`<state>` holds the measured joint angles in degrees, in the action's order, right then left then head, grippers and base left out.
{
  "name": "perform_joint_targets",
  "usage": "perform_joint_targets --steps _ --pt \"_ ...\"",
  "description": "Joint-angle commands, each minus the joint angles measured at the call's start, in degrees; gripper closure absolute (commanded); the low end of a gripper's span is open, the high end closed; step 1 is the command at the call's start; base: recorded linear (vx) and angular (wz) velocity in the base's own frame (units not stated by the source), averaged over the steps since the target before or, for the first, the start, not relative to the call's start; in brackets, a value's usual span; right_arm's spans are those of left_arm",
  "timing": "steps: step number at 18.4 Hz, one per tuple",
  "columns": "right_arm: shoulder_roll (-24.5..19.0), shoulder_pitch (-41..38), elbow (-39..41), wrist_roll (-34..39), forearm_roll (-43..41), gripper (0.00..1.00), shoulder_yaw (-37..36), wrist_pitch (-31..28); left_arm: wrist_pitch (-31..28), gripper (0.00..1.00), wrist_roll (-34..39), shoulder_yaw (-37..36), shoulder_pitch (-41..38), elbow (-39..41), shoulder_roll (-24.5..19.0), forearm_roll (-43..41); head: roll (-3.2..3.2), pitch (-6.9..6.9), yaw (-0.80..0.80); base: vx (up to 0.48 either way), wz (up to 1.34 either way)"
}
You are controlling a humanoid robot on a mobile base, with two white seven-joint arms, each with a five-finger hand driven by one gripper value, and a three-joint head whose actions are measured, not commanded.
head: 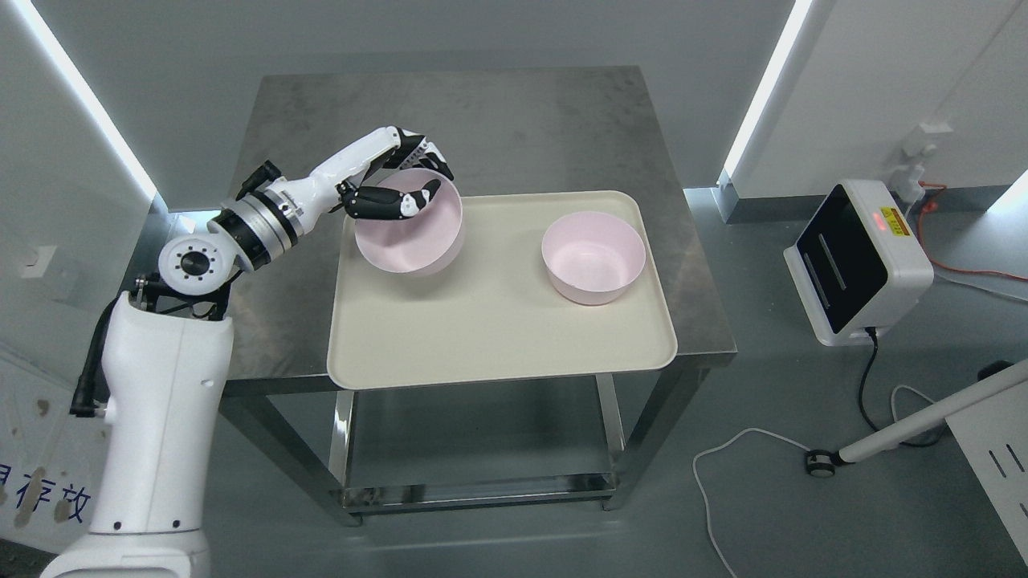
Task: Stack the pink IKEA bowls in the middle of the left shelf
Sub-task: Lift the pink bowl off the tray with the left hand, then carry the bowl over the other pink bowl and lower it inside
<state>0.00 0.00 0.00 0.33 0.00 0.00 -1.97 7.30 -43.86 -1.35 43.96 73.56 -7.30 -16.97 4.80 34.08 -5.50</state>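
Gripping a pink bowl (411, 229) by its rim, left hand (401, 181) fingers (393, 201) tilt its opening toward the camera.

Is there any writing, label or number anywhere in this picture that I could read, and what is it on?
Blue characters on the white panel at lower left: cut off and blurred, not readable.
Yellow sticker on the white device at right: too small to read.
Bowls, tray, table and robot arm: no text visible.
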Motion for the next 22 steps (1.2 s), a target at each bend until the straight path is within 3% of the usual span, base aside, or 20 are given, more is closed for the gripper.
perform_joint_targets --steps 1,6,11,22 --pt "1.0 -1.7 1.9 0.0 0.0 0.0 -0.6 0.0 -4.6 0.99 1.0 -15.1 5.6 1.2 6.3 -0.5 0.0 0.0 0.0 0.0 0.0" --pt "1.0 -1.7 1.9 0.0 0.0 0.0 -0.6 0.0 -6.0 0.99 13.9 -33.3 9.5 -4.2 6.3 -0.3 0.0 0.0 0.0 0.0 0.0" --pt "1.0 -1.7 1.9 0.0 0.0 0.0 -0.6 0.0 -7.5 0.99 16.7 -39.4 12.2 -5.4 6.3 2.9 0.0 0.0 0.0 0.0 0.0" --pt "1.0 -1.7 1.9 0.0 0.0 0.0 -0.6 0.0 -7.2 0.97 16.8 -39.6 16.9 -13.5 6.3 2.6 0.0 0.0 0.0 0.0 0.0"
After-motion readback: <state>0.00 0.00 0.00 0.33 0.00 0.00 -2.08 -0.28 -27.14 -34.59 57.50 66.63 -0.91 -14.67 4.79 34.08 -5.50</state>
